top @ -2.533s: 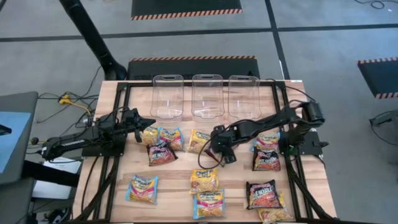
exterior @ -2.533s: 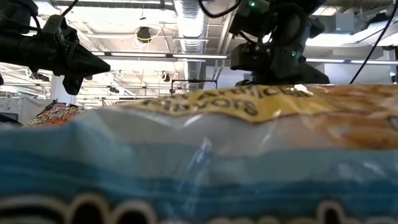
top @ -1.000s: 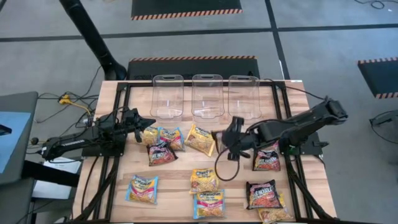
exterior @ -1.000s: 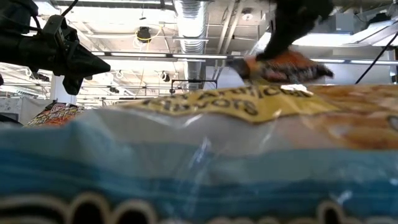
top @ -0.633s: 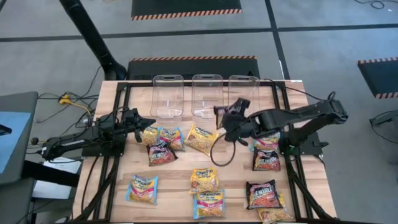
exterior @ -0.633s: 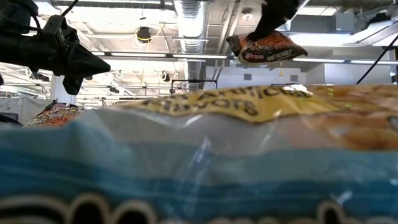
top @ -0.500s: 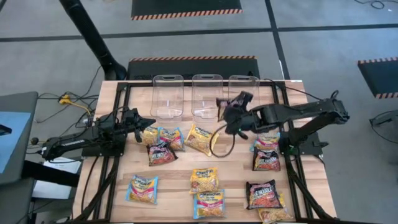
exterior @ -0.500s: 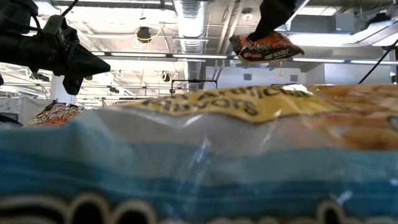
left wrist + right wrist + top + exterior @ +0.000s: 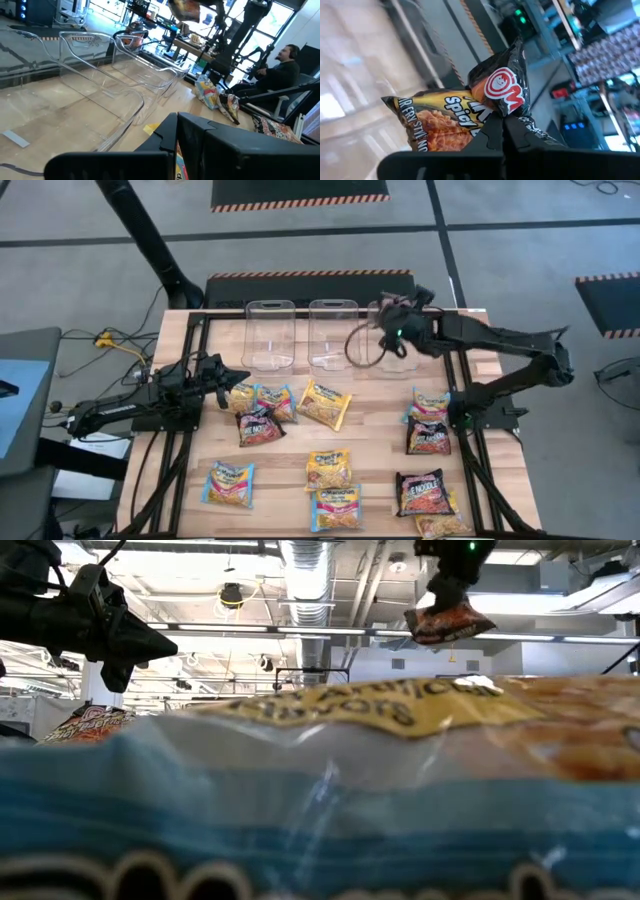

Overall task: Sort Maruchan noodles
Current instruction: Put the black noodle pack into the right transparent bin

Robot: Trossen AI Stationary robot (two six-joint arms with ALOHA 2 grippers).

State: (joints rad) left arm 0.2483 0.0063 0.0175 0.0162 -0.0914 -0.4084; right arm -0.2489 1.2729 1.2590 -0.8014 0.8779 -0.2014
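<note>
Packets (image 9: 328,470) scattered on surface (image 9: 380,460), all nearer than right bin (image 9: 400,362), none binned yet. Left claw (image 9: 238,375) pressed together, empty, parked well left of that bin, just beside a cluster of packets.

Right claw (image 9: 504,131) pinched tight on one corner of dark packet (image 9: 455,120), up in the air over the right bin, packet dangling tilted from the pinch. Likely the drop step for this colour.

To do it well:
- Centre the dangling body, not the pinched corner, over the bin's mouth.
- Lower enough to bring the free end inside the walls, and only then spread the claw.
- Avoid a high release: risk of flutter, of catching the rim and sliding out.
- Mind the cable loop (image 9: 362,350) hanging just left of the bin.
- Lift straight up before swinging back toward the near packets.

No packet visible in any of the three bins from above; free choice of bin for dark ones, then, given the same choice for later ones.
</note>
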